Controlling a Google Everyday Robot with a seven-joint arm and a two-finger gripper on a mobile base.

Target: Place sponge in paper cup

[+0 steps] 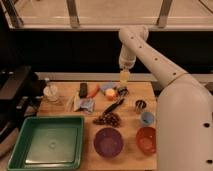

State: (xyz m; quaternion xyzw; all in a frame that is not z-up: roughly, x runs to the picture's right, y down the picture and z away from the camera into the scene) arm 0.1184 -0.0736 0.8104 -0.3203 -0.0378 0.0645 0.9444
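The sponge (106, 87) is a small pale-blue block lying near the far edge of the wooden table (128, 125), among other small items. The paper cup (50, 92) is a whitish-cream cup standing upright at the table's far left. My gripper (124, 77) hangs from the white arm above the far edge of the table. It is a little right of the sponge and higher than it, not touching it. The paper cup is far to its left.
A green tray (47, 145) sits front left, with a purple bowl (108, 141) and an orange bowl (146, 139) at the front. A light-blue cup (147, 118), a dark metal cup (140, 104), a crinkled packet (85, 104), dark grapes (106, 120) and an orange fruit (111, 95) lie mid-table.
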